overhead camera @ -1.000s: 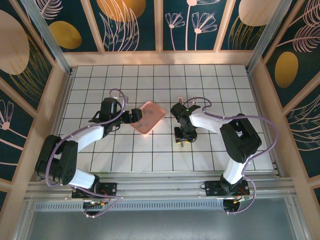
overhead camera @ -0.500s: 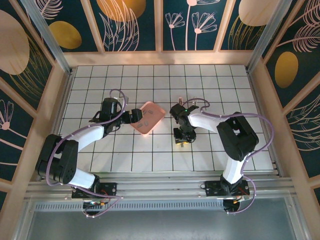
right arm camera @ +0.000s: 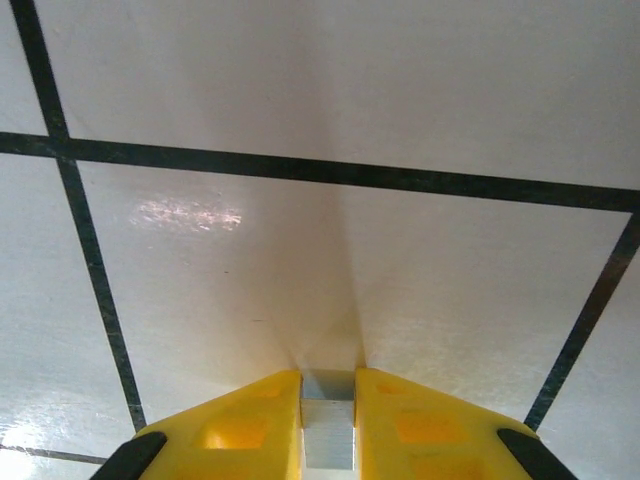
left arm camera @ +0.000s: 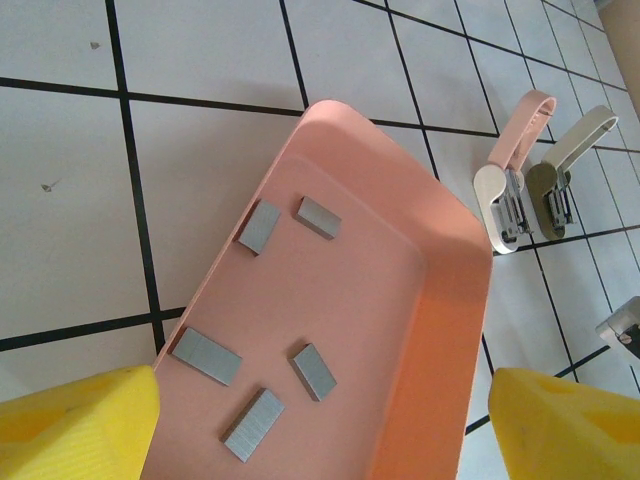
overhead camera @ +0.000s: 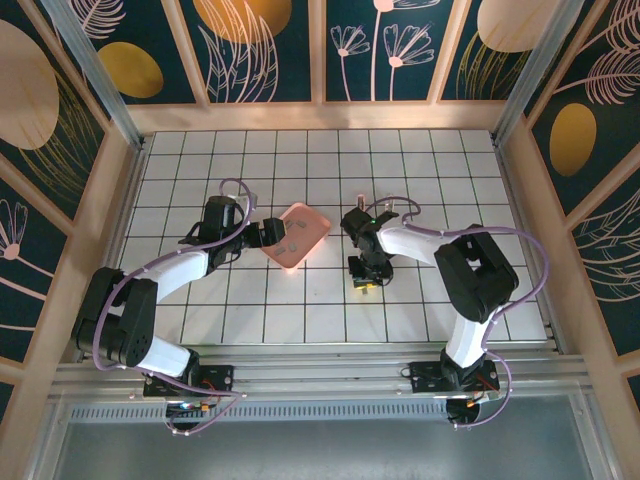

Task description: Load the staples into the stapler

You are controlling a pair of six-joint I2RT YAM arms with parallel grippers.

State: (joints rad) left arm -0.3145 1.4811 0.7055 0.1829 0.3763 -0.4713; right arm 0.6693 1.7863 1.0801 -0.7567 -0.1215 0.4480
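Right arm (overhead camera: 470, 265) swung slightly; right gripper (right arm camera: 328, 385) just closed on one strip (right arm camera: 328, 440) low over the desk (right arm camera: 300, 150), probably aiming for the stapler (left arm camera: 520, 190). Wide open, the left gripper (left arm camera: 320, 410) straddled the tray (left arm camera: 440, 330) of five strips (left arm camera: 260, 228).

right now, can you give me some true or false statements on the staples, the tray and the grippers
1. Five staple strips lie in the pink tray. True.
2. The right gripper is empty. False: it is shut on a grey staple strip.
3. The left gripper is open. True.
4. The stapler sits inside the tray. False: it is on the table, beside the tray.
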